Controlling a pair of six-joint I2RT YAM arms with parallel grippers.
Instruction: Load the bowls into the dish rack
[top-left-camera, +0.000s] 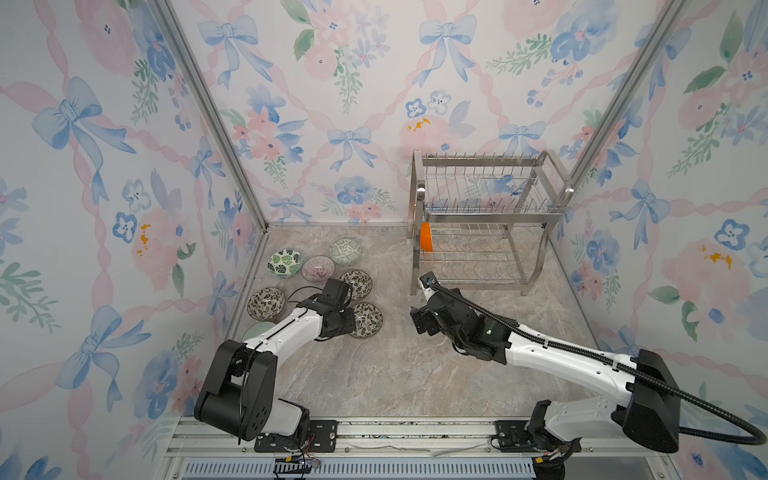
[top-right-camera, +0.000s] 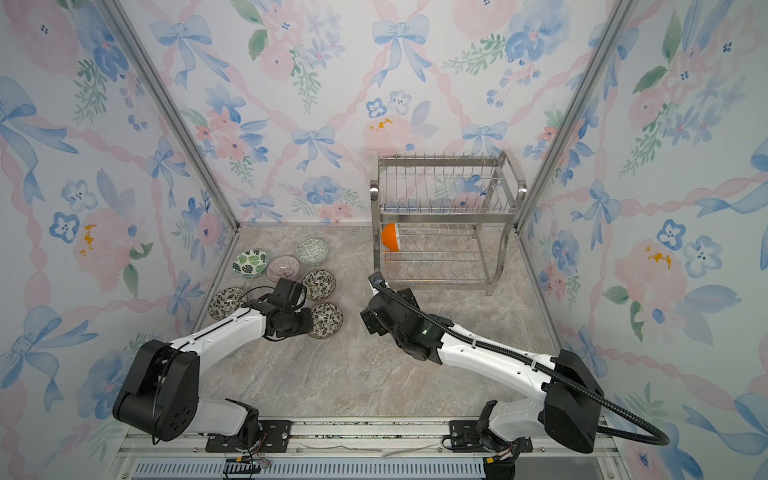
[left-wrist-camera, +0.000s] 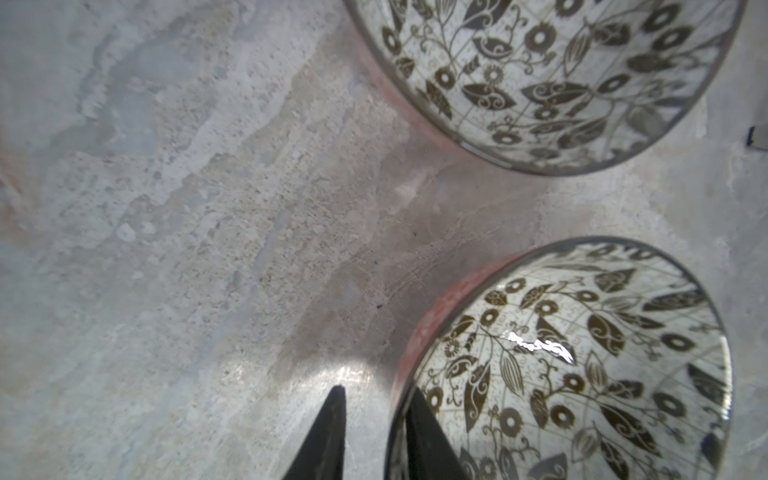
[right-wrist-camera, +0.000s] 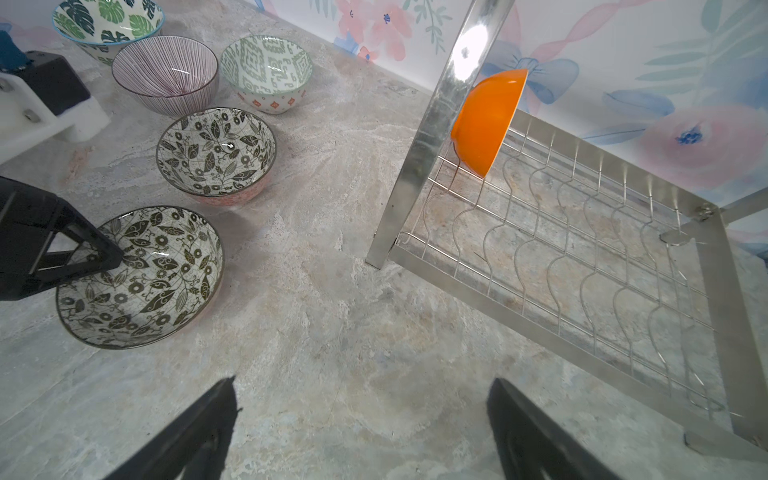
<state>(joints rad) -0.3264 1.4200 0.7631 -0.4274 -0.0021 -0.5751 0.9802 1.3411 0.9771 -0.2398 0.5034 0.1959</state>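
A dark-leaf bowl (top-left-camera: 368, 320) (left-wrist-camera: 582, 365) (right-wrist-camera: 141, 278) sits on the marbled table left of centre. My left gripper (left-wrist-camera: 376, 392) (top-left-camera: 351, 318) stands astride its rim, one finger inside and one outside. The jaws are narrow, and a strip of table shows between the outer finger and the bowl's wall. An orange bowl (top-left-camera: 427, 243) (right-wrist-camera: 486, 120) stands on edge at the left end of the dish rack's (top-left-camera: 478, 157) (right-wrist-camera: 432, 145) lower tier. My right gripper (right-wrist-camera: 363, 381) (top-left-camera: 419, 320) hovers open and empty over bare table in front of the rack.
Several more bowls cluster at the back left: green-leaf (top-left-camera: 284, 262), purple-lined (top-left-camera: 318, 269), green geometric (top-left-camera: 345, 251), and two dark-leaf ones (top-left-camera: 356, 284) (top-left-camera: 266, 303). A pale bowl (top-left-camera: 257, 331) shows partly under the left arm. The left wall runs close beside them.
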